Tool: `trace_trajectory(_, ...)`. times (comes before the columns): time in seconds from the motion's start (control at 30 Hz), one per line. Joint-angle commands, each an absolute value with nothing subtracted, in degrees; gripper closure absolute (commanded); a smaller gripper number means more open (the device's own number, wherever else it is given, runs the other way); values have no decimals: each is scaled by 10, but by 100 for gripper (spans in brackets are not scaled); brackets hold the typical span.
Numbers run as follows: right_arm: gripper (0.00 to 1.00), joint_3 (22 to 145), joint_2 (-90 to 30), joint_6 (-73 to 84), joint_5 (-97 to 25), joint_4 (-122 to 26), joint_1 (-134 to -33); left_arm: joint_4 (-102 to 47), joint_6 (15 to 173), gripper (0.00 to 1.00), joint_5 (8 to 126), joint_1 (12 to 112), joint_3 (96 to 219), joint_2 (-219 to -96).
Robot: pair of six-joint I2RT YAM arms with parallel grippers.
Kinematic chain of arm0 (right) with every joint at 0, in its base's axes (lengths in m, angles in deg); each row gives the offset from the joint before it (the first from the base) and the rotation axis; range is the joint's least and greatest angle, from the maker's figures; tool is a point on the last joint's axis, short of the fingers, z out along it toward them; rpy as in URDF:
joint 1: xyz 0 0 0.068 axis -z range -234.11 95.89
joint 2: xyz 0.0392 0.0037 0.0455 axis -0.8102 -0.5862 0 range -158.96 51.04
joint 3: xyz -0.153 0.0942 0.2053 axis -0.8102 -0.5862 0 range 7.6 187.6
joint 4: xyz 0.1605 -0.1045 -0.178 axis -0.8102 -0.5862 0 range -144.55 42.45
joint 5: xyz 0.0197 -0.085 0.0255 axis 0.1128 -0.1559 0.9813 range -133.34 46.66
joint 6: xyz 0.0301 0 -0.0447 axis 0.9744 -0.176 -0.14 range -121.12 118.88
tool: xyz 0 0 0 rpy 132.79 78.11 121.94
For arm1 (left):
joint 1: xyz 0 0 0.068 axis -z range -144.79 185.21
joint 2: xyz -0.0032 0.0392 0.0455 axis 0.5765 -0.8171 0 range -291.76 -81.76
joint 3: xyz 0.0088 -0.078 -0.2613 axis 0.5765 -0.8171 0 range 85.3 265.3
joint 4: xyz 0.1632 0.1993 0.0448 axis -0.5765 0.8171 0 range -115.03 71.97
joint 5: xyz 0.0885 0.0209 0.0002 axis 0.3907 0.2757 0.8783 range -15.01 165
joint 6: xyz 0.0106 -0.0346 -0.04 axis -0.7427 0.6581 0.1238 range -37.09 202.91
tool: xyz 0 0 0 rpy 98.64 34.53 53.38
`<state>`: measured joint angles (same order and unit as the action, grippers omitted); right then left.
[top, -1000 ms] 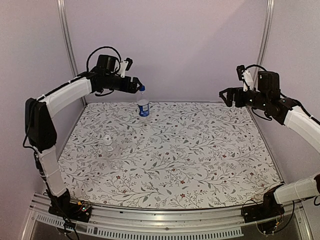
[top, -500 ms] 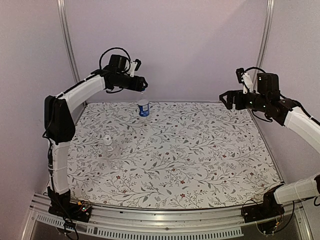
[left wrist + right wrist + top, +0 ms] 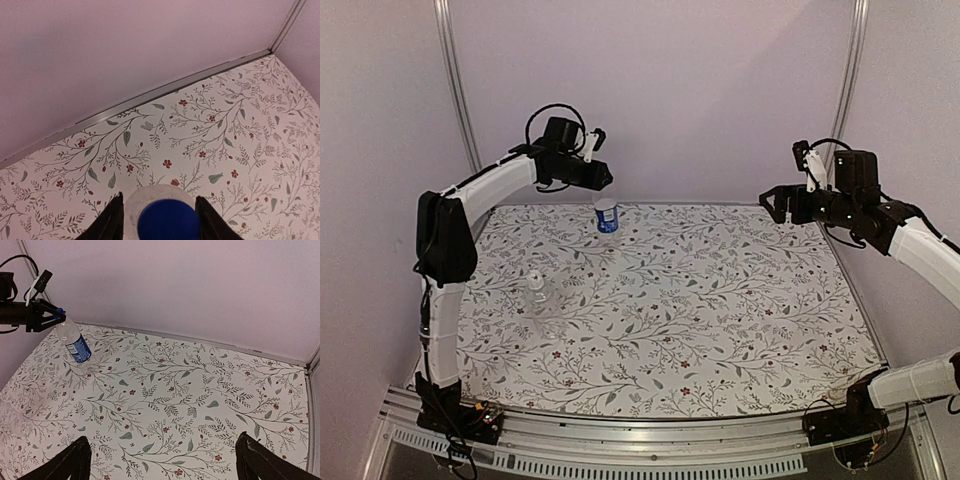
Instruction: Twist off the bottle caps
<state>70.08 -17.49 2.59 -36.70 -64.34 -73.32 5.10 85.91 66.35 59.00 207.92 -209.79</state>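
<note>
Bottle caps are sitting on both bottles, neither one off yet. The floral table (image 3: 720, 300) is carrying the taller bottle (image 3: 607, 217), with its blue-and-white band, near the far edge, and the shorter bottle (image 3: 540, 298), almost see-through, well apart from it toward the near left.

The left gripper (image 3: 604, 180) is hanging right over the taller bottle with its jaws spread, straddling the blue cap (image 3: 168, 220). A sliver of bottle shoulder is showing beside the cap, so nothing is being gripped. The right gripper (image 3: 773, 204) is waiting high at the far right, jaws wide apart and holding nothing, well away from both bottles.

The pale cap (image 3: 534, 276) is going untouched. Judging by this, the first cap's grasp is being lined up. Next the jaws need closing on it, then twisting, probably with the bottle steadied.
</note>
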Motion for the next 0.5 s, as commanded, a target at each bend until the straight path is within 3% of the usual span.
trace_trajectory(0.0, 1, 692, -173, 32, -360, -644, -737, 47, 853, 56, 650, 597, 2094, -2097)
trace_trajectory(0.33, 1, 696, -172, 26, -353, -645, -737, 45, 855, 85, 613, 600, 2049, -2032)
trace_trajectory(0.47, 1, 696, -168, 25, -344, -632, -738, 37, 854, 89, 586, 617, 1994, -1968)
